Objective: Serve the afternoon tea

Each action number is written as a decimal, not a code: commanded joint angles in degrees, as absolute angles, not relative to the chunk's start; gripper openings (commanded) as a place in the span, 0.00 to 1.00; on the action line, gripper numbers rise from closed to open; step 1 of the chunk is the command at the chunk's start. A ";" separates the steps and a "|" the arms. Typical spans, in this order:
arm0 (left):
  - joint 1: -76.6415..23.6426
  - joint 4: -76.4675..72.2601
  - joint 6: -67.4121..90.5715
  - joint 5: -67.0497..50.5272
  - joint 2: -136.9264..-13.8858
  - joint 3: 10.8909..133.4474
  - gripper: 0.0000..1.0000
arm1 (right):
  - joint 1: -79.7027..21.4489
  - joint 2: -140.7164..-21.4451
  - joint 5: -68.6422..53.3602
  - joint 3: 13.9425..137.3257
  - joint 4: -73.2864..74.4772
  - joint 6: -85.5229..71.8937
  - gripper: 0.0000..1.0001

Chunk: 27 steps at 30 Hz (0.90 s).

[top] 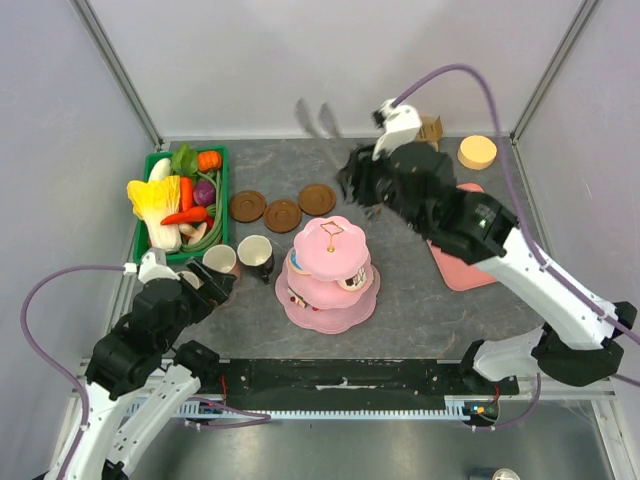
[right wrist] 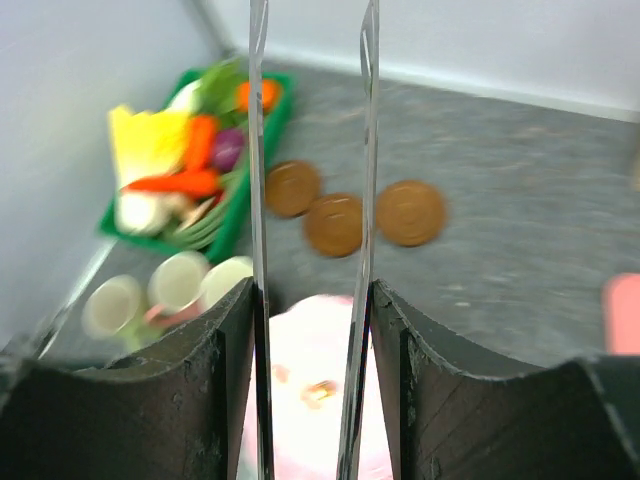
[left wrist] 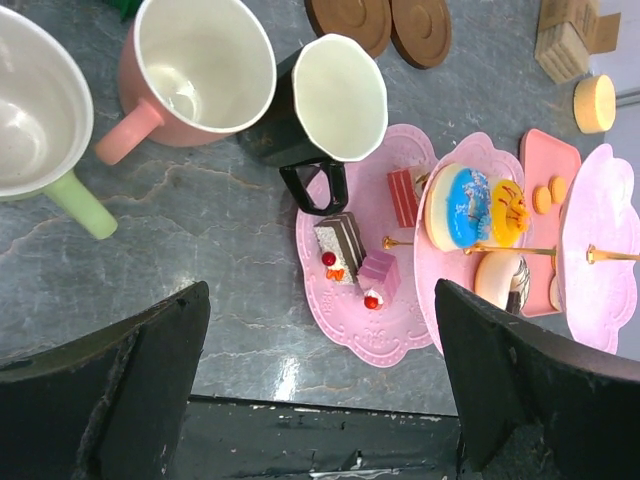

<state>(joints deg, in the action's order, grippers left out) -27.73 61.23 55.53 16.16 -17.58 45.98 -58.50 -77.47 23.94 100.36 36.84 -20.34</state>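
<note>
The pink tiered stand (top: pixel 330 262) stands mid-table, with cake bits (left wrist: pixel 340 245) on its bottom plate and a blue-iced donut (left wrist: pixel 470 205) on the middle tier. The pink mug (top: pixel 220 260) and the dark mug (top: pixel 257 255) stand left of it. The pale mug (left wrist: pixel 30 110) shows in the left wrist view. Three brown saucers (top: pixel 282 214) lie behind the stand. My left gripper (top: pixel 215 283) is open and empty just in front of the mugs. My right gripper (top: pixel 358 180) is shut on metal tongs (right wrist: pixel 258 150), held above the table behind the stand, blurred.
A green basket (top: pixel 143 215) of toy vegetables stands at the back left. A pink tray (top: pixel 455 265) with orange biscuits (left wrist: pixel 548 192) lies to the right. A yellow disc (top: pixel 477 152) and a cardboard box (top: pixel 430 128) sit at the back right.
</note>
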 commanded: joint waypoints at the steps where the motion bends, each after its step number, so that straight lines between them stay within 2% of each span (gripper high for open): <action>1: -27.68 55.82 53.26 14.94 -19.95 44.57 0.99 | -44.43 -74.63 26.11 102.49 41.83 -20.83 0.54; 7: -27.68 48.44 51.68 14.67 -20.65 41.14 0.99 | -22.89 -64.00 25.76 85.64 47.71 -25.31 0.54; 11: -27.60 44.30 50.98 15.73 -21.88 39.46 0.99 | -11.89 -58.28 24.18 73.42 51.93 -25.31 0.55; 17: -27.60 39.74 51.68 17.23 -24.96 36.66 0.99 | 1.73 -56.08 19.24 60.31 55.28 -22.06 0.55; 27: -27.60 32.35 51.24 21.18 -30.32 34.01 0.99 | 6.33 -57.04 15.82 55.20 58.98 -24.08 0.57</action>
<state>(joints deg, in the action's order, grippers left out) -27.73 38.33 53.06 17.56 -28.64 34.22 5.50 -56.62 18.17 56.36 58.08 -23.22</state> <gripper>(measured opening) 0.993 0.569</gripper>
